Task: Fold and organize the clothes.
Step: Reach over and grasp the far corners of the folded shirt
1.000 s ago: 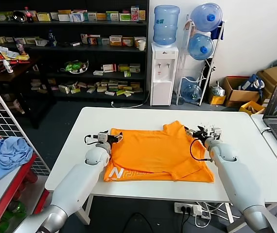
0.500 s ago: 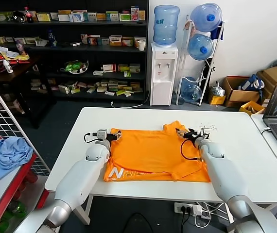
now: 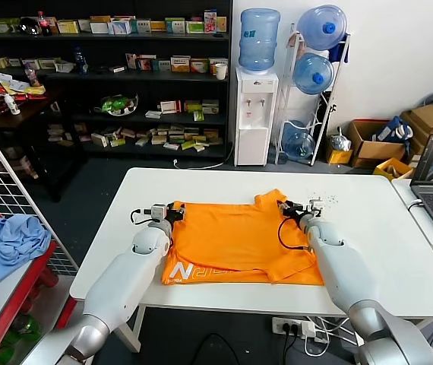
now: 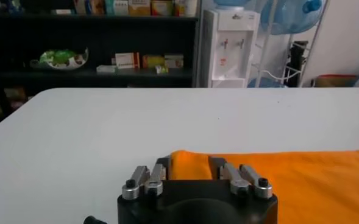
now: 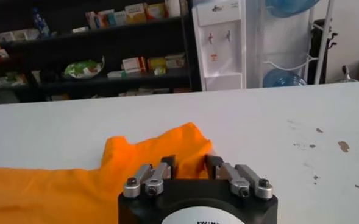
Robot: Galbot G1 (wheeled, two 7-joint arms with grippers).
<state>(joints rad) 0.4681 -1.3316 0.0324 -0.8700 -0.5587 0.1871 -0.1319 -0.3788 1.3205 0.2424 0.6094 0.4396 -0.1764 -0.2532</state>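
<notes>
- While you look down from the head view, the orange T-shirt (image 3: 239,239) lies spread mid-tabletop (image 3: 376,251), white lettering at its 7 o'clock corner.
- Your left tool (image 3: 172,212) sits at the shirt's 10 o'clock corner, fingers (image 4: 158,172) parted with fabric between.
- Your right tool (image 3: 286,208) sits at 1 o'clock, parted fingers (image 5: 164,167) straddling the bunched sleeve (image 5: 161,143).

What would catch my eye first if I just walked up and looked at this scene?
The bright orange T-shirt spread on the white table, white lettering at its near-left corner. Both grippers sit at its far edge, the left gripper at the far-left corner and the right gripper by the bunched fold. Behind stand a water dispenser and cluttered shelves.
</notes>
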